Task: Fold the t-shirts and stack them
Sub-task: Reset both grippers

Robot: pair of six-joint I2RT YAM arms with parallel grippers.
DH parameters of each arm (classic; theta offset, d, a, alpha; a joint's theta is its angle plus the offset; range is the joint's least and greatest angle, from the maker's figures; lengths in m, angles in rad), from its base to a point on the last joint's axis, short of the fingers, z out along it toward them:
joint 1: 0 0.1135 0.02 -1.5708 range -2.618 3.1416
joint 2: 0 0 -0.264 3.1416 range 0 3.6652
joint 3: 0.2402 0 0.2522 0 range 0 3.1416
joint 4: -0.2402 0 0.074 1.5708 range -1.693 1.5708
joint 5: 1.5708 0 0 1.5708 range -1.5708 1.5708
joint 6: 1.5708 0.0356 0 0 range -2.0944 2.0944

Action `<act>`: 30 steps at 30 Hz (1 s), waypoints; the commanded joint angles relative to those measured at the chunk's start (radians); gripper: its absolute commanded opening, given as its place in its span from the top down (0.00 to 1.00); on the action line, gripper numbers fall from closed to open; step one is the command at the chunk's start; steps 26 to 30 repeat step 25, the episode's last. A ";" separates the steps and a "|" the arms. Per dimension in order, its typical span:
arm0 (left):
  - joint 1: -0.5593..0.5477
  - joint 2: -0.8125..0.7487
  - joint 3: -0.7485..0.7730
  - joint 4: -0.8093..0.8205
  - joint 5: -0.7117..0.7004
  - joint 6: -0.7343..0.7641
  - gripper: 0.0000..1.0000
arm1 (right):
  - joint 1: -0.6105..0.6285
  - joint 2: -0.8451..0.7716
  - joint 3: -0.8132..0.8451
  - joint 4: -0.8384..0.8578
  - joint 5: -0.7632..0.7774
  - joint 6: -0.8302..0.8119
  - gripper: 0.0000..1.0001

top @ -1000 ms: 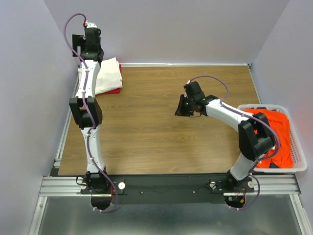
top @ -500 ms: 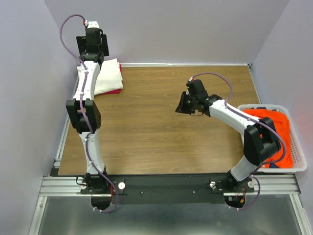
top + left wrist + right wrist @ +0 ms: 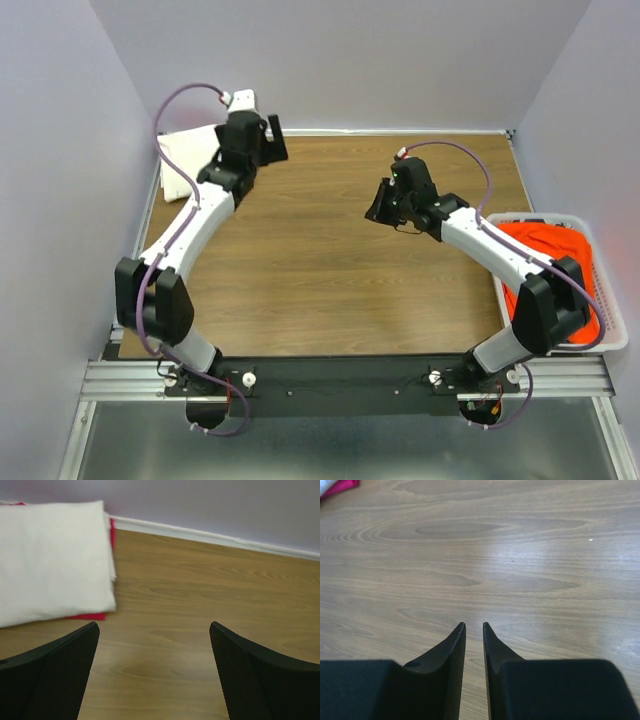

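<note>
Table (image 3: 320, 290) centre: bare wood, open passage between the two arms.
Far-left corner blocked: folded cream-white t-shirt (image 3: 50, 560) lying on magenta-pink t-shirt (image 3: 87, 616), stack close to back wall (image 3: 200, 500).
Left gripper (image 3: 155, 672): fingers spread wide over bare wood, just right of stack, not touching it.
Right gripper (image 3: 474, 630): fingers nearly together, only bare wood beneath and ahead.
Right edge: white basket (image 3: 610, 345) holds orange-red t-shirt (image 3: 540, 245); right arm's elbow (image 3: 550, 310) overhangs basket, crowding access from above.
Left wall (image 3: 60, 200) and right wall (image 3: 600, 110) hem both flanks.
</note>
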State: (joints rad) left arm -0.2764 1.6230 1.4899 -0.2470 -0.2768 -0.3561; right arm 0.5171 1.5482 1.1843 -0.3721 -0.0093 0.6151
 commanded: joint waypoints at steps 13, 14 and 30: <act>-0.372 -0.419 -0.447 0.163 -0.036 -0.138 0.02 | -0.005 -0.318 -0.137 -0.018 0.242 -0.020 0.73; -0.377 -0.440 -0.450 0.158 -0.042 -0.136 0.02 | -0.003 -0.324 -0.143 -0.018 0.247 -0.020 0.73; -0.380 -0.491 -0.424 0.095 -0.094 -0.037 0.02 | -0.003 -0.366 -0.163 -0.019 0.264 -0.021 0.73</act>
